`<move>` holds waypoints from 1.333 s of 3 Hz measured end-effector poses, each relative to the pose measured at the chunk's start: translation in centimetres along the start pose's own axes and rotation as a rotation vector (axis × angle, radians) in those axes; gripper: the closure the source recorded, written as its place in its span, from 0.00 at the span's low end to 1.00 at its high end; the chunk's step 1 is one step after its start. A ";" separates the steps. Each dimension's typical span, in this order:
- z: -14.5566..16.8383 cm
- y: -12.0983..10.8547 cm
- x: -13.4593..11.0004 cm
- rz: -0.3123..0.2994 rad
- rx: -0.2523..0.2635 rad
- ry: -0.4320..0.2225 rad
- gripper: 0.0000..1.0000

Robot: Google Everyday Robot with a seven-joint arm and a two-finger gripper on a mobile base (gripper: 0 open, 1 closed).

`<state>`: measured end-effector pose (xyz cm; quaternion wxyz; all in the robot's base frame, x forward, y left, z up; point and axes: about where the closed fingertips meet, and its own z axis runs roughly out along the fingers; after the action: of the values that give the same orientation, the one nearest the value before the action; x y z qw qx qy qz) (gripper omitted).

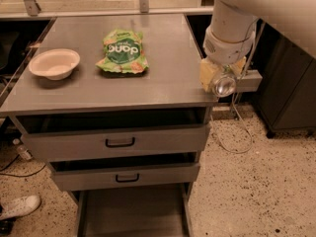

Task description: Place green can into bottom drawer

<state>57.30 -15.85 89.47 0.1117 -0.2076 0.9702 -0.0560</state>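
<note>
My gripper hangs from the white arm at the right front corner of the cabinet top. It is shut on the green can, of which only a shiny silver round end shows, facing the camera; the label is hidden by the yellowish fingers. The can is held just past the top's right edge, a little above tabletop height. The bottom drawer is pulled out at the foot of the cabinet, a shallow grey tray with a plain floor, below and to the left of the can.
A flat green snack bag lies mid-top and a white bowl sits at the left. Two grey drawers with black handles stand slightly open above the bottom drawer. A white shoe lies on the speckled floor at the left.
</note>
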 end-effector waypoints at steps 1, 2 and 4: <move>-2.1 1.5 4.9 0.034 -0.012 -0.007 1.00; -2.1 1.5 4.8 0.034 -0.012 -0.007 1.00; 1.0 4.3 11.1 0.106 -0.066 0.070 1.00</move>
<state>46.01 -16.62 85.65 0.0735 -0.1576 0.9844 -0.0254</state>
